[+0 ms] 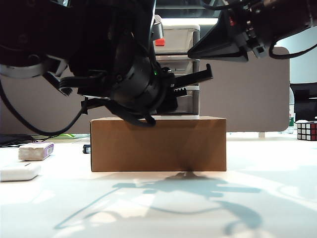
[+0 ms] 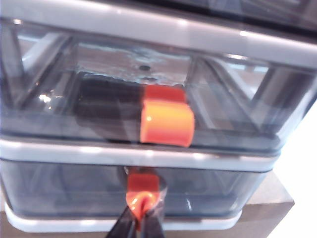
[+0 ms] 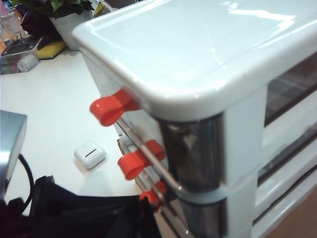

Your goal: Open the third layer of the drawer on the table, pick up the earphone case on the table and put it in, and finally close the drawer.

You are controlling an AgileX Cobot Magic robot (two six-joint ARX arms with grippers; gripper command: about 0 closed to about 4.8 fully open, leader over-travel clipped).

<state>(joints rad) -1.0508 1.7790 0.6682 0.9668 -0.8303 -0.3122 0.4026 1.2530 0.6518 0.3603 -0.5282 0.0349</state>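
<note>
The drawer [image 1: 181, 34], white-framed with smoky-grey tiers, stands on a brown cardboard box [image 1: 158, 144]. In the left wrist view my left gripper [image 2: 142, 218] is shut on the red-orange handle [image 2: 143, 187] of the third layer [image 2: 64, 191], whose front sits about flush with the frame. The right wrist view shows the same grip, the left gripper [image 3: 148, 204] black at the lowest handle [image 3: 151, 195]. The earphone case [image 3: 90, 154], small and white, lies on the table [image 3: 54, 109]; it lies at the far left in the exterior view as well [image 1: 20, 172]. My right gripper [image 1: 198, 51] hangs high beside the drawer's top; its jaws are shut and empty.
A rough greyish block with a purple edge [image 1: 35, 151] lies behind the case. A Rubik's cube [image 1: 306, 130] sits at the far right. A potted plant [image 3: 59, 12] and a yellow sponge [image 3: 52, 48] stand at the table's far end. My left arm [image 1: 74, 44] fills the exterior view's upper left.
</note>
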